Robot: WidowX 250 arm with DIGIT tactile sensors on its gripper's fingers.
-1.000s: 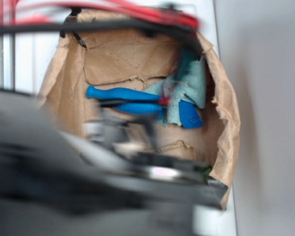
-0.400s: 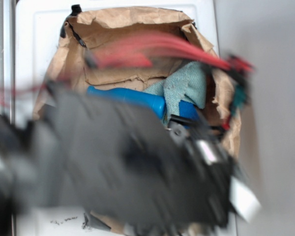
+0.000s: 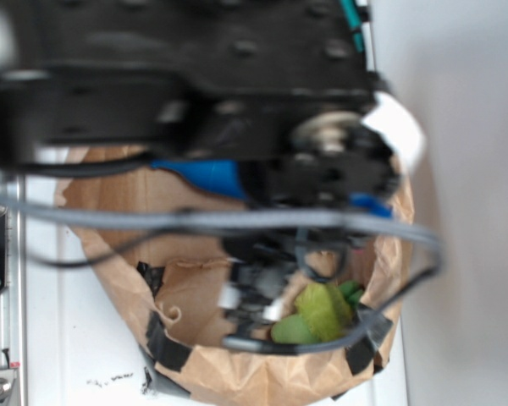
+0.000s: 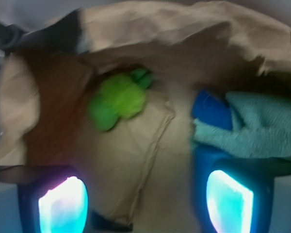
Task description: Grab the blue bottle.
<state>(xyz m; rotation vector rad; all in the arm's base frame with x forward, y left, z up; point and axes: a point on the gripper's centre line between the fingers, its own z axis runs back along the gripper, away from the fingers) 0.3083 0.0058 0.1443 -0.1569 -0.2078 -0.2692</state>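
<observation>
The black arm [image 3: 195, 85] reaches over the brown paper bag [image 3: 262, 372] and covers most of it from the outside view, which is quite blurred. Under the arm only a short part of the blue bottle [image 3: 205, 175] shows, lying on the paper. In the wrist view the gripper [image 4: 145, 199] is spread wide, its two glowing fingertips [image 4: 63, 204] far apart with only bare paper between them, holding nothing. The right fingertip sits in front of a dark blue shape, perhaps the bottle, but I cannot tell surely. Above it lies the teal cloth [image 4: 262, 128], with a small blue piece [image 4: 211, 110] beside it. A green soft object [image 4: 117, 100] rests deeper in the bag.
</observation>
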